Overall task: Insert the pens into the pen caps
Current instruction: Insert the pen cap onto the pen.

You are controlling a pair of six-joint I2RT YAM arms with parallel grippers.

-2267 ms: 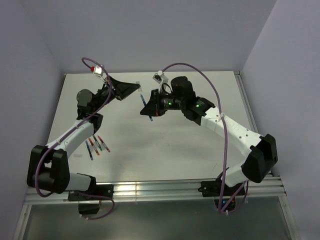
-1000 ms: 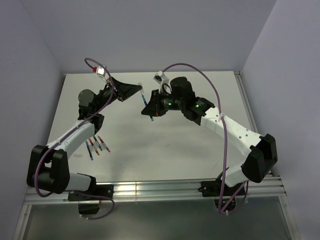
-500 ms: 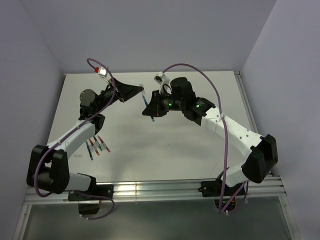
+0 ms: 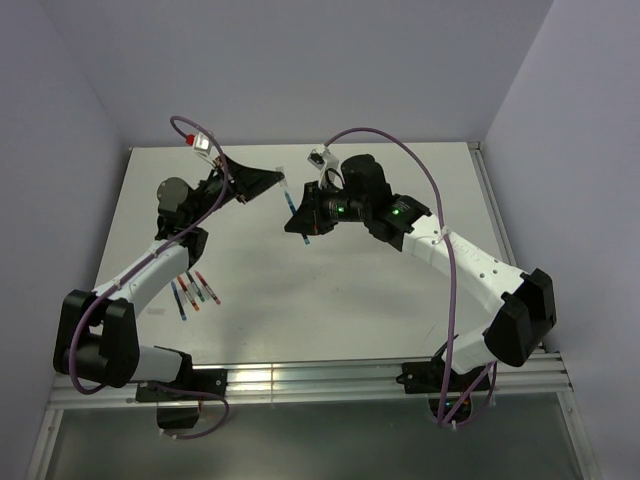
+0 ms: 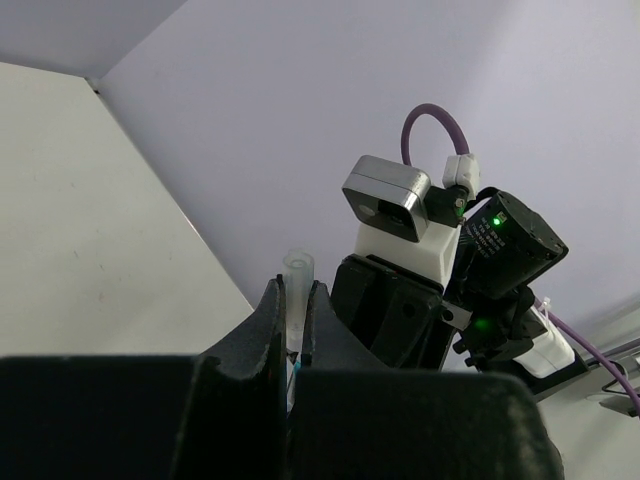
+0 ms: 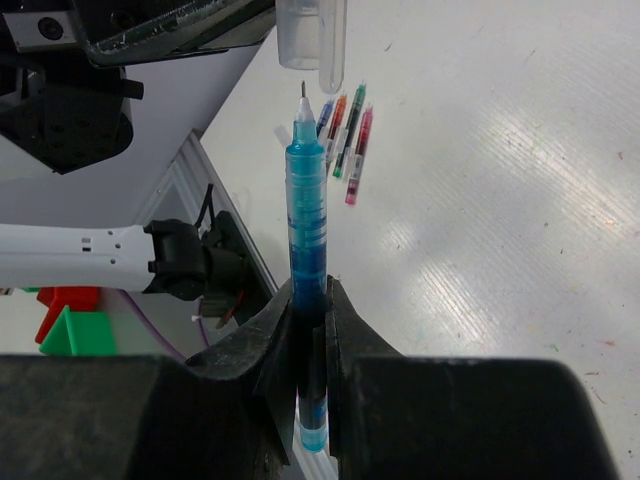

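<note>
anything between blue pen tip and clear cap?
Nothing. In the right wrist view only a small bare gap separates the tip of the blue pen from the clear cap; not touching.

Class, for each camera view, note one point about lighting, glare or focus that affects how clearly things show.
Top external: soft, even light, faint shadows on the table, spare pens tiny. Left wrist: its dark fingers lose all detail; clear cap pale against the wall. Right wrist: blue pen sharp, white glare patches on the table, clear cap cropped at the top edge.
</note>
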